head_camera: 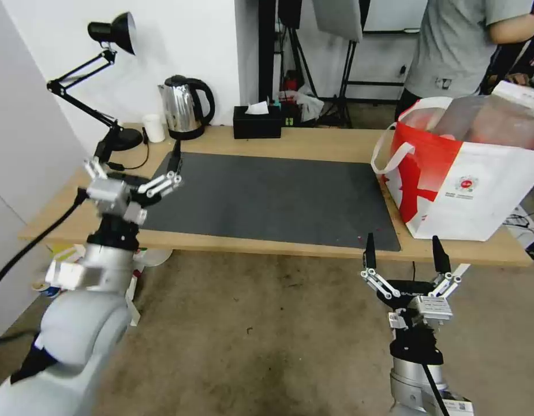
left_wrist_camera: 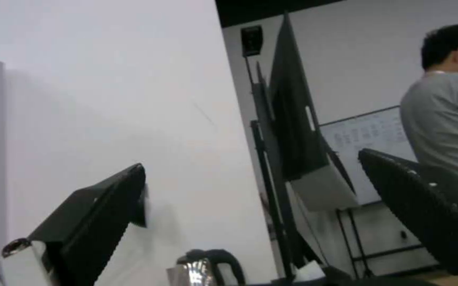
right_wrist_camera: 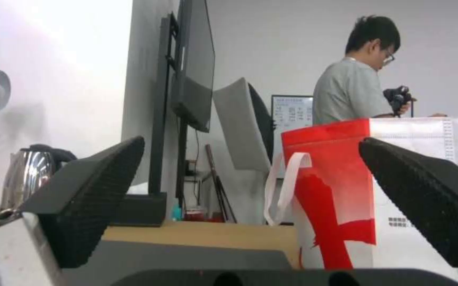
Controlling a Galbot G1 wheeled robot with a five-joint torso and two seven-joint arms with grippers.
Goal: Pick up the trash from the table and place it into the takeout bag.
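Lower right of your frame: right gripper point(head_camera: 404, 255), jaws wide apart and empty, just below the takeout bag point(head_camera: 474, 190) at right. Left gripper point(head_camera: 134, 173), mid-left, likewise spread empty over the table point(head_camera: 313, 144).

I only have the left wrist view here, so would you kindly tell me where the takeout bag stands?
Observer: The takeout bag stands on the right end of the table, beside the dark mat.
Operator: Thank you. Where is the right claw?
Observer: The right claw is open, low at the table's front edge, on the near side of the bag.
Operator: And where does my left claw sit relative to the table?
Observer: The left claw is open by the mat's left edge, near the base of the desk lamp.
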